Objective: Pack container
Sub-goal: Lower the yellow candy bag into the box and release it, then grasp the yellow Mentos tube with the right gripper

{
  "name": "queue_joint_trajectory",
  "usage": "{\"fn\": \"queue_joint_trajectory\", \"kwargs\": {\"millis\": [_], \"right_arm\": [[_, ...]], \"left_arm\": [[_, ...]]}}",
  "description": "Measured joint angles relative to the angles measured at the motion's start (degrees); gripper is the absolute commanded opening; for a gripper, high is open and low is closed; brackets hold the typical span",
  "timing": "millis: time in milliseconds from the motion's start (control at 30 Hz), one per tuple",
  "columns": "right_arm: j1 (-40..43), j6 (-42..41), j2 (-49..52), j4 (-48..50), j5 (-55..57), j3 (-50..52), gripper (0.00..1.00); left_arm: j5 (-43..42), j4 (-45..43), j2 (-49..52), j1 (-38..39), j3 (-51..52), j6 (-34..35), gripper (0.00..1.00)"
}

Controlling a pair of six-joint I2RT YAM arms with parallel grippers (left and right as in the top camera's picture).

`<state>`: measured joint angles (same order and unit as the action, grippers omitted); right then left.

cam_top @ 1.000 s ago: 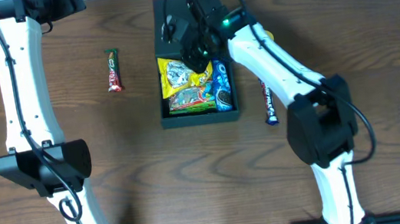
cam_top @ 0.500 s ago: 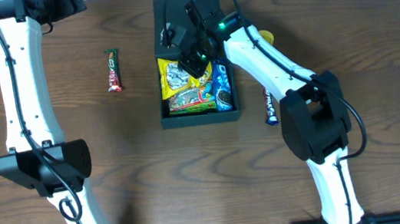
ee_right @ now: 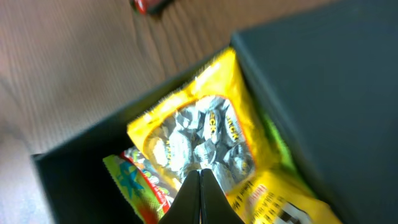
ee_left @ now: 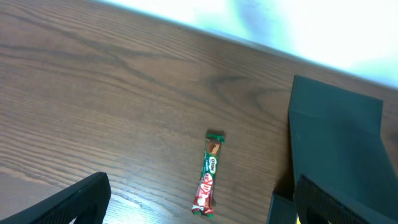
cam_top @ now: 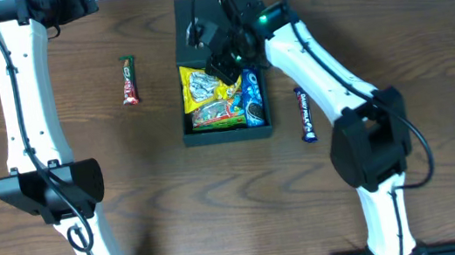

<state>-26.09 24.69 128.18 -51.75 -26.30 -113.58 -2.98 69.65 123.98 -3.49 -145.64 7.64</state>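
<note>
The dark container [cam_top: 186, 137] lies open at the table's centre, its flap lid [cam_top: 195, 13] folded back. Inside are a yellow candy bag [cam_top: 201, 84], a green packet [cam_top: 215, 116] and a blue packet [cam_top: 252, 98]. My right gripper [cam_top: 224, 62] hovers over the box's far end. In the right wrist view it [ee_right: 200, 177] is shut, empty, just above the yellow bag [ee_right: 205, 137], beside the lid [ee_right: 323, 81]. My left gripper [ee_left: 202, 183] is open, high over the table's far left, above a red KitKat bar [ee_left: 207, 180].
The KitKat bar [cam_top: 129, 79] lies left of the box. A purple chocolate bar [cam_top: 304, 115] lies right of it. The left arm [cam_top: 27, 110] spans the left side. The box lid [ee_left: 336, 130] shows at the right of the left wrist view.
My right gripper has shifted slightly back and to the right over the box, staying shut. The snacks and the left arm have not moved.
</note>
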Motion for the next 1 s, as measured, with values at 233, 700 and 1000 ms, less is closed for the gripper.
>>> {"fn": "queue_joint_trajectory", "kwargs": {"millis": [233, 700, 1000], "right_arm": [[0.0, 0.0, 5.7, 0.0, -1.2, 0.4, 0.01], [0.6, -1.3, 5.9, 2.9, 0.0, -5.6, 0.07], [8.9, -21.2, -3.1, -2.3, 18.6, -8.7, 0.98]], "left_arm": [[0.0, 0.0, 0.0, 0.0, 0.0, 0.0, 0.95], [0.0, 0.0, 0.0, 0.0, 0.0, 0.0, 0.95], [-0.3, 0.0, 0.0, 0.0, 0.0, 0.0, 0.95]]}}
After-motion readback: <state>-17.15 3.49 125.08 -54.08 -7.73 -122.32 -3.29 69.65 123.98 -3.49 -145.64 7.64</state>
